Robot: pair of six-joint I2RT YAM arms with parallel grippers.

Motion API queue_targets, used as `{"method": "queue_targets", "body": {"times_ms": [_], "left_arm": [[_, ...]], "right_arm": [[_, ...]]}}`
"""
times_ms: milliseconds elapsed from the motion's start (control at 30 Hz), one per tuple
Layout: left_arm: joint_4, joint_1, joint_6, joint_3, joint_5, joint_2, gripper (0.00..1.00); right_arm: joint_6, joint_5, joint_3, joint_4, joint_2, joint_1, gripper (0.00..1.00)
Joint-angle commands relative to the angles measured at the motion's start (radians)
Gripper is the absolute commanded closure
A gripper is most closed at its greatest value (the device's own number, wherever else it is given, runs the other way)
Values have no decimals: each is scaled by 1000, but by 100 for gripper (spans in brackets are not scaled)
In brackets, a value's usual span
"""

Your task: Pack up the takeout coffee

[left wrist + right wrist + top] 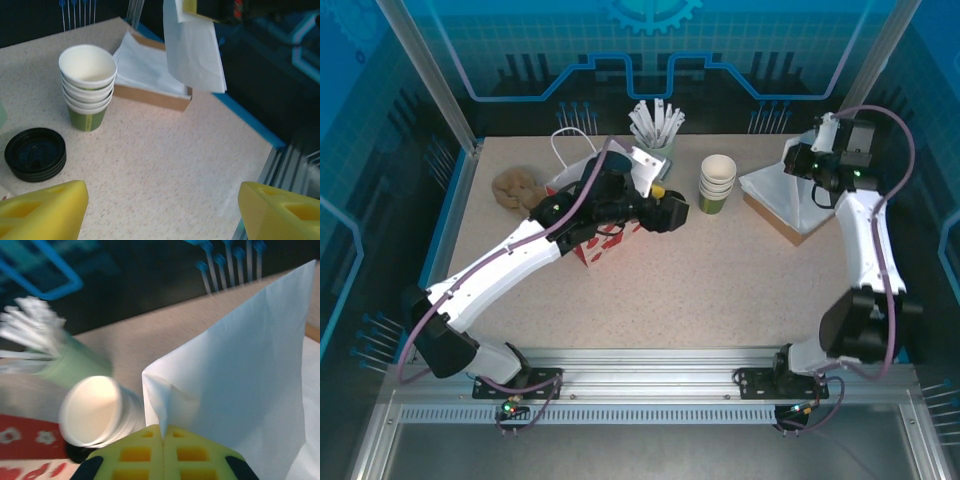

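Note:
The takeout coffee is out of view. My right gripper (pixel 163 429) is shut on the pinched corner of a white paper napkin (pixel 240 380), which hangs lifted above a shallow brown box (pixel 150 95) of napkins at the back right (pixel 770 190). From above, the right gripper (pixel 805 160) sits over that box. My left gripper (pixel 675 212) hovers open mid-table with bare tabletop between its yellow fingers (pixel 45 210). It points toward a stack of lidless green-and-white cups (pixel 87 85) and a loose stack of black lids (pixel 35 154).
A red-and-white paper bag (pixel 590 242) with handles stands under the left arm. Behind it is a green holder of white stirrers (pixel 655 135), with the cup stack (pixel 717 183) to its right. A crumpled brown lump (pixel 517 188) lies back left. The table's right edge (pixel 250 125) is close.

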Motion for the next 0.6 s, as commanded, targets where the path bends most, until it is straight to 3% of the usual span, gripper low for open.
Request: {"method": "queue_targets", "body": {"times_ms": [0, 167, 300, 567], "left_arm": [[113, 33, -116, 4, 75, -55, 19], [154, 56, -126, 28, 92, -61, 19], [129, 83, 58, 41, 117, -81, 18], [-5, 237, 392, 98, 327, -111, 19]], "right_arm": [[-11, -120, -31, 41, -142, 74, 100], [4, -280, -14, 41, -253, 159, 100], [-55, -439, 82, -41, -262, 227, 100], [-271, -700, 246, -246, -168, 375, 100]]}}
